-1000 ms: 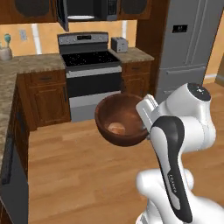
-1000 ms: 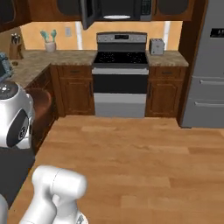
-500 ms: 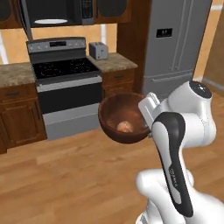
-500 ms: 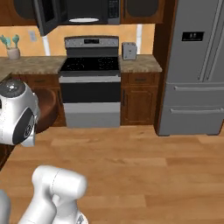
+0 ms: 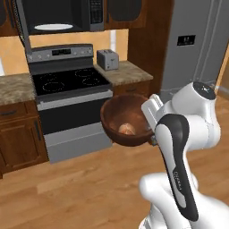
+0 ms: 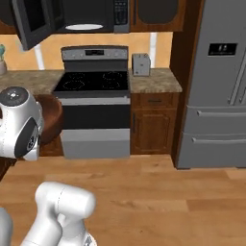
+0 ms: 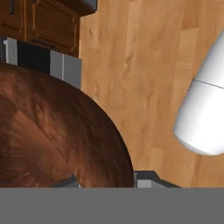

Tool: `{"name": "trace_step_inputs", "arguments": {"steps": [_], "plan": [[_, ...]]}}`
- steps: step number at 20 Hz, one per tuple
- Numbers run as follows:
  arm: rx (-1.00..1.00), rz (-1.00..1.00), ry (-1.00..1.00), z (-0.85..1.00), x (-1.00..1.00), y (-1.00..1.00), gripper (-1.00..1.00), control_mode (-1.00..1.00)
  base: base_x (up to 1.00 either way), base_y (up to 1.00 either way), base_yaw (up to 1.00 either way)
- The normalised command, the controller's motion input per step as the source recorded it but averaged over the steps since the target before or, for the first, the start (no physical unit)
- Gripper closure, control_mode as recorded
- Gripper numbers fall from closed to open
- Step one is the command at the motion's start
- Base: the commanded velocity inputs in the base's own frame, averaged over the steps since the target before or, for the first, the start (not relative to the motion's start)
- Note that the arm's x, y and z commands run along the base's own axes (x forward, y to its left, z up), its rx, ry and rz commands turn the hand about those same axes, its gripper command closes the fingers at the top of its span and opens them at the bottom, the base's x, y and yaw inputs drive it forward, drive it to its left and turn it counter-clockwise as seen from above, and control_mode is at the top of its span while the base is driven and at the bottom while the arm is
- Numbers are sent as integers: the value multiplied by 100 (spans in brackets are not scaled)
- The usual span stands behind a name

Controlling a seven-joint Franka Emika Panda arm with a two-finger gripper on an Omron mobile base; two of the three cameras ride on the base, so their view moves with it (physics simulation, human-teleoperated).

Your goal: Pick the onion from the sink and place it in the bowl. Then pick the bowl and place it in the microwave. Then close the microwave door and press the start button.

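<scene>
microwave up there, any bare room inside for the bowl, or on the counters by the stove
Inside the microwave, the white turntable plate lies bare and the door hangs open. The counter right of the stove is free in front of the toaster. The bowl holds the onion.

The gripper's fingers are showing on either side of the bowl's wall, holding it at the rim. The top edge is cutting off the microwave (image 5: 60,18). Its buttons are too small to read. The bowl's wall is hiding part of the onion (image 5: 127,129).
</scene>
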Motion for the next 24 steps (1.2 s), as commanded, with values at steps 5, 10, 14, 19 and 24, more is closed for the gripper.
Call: {"name": "trace_step_inputs", "arguments": {"steps": [5,10,14,19,24], "plan": [[0,0,0,0,0,0,100,100,100,-1,0],[0,0,0,0,0,0,100,100,100,0,1],[0,0,0,0,0,0,100,100,95,0,5],[0,0,0,0,0,0,100,100,76,0,9],[0,0,0,0,0,0,100,100,69,0,7]]}}
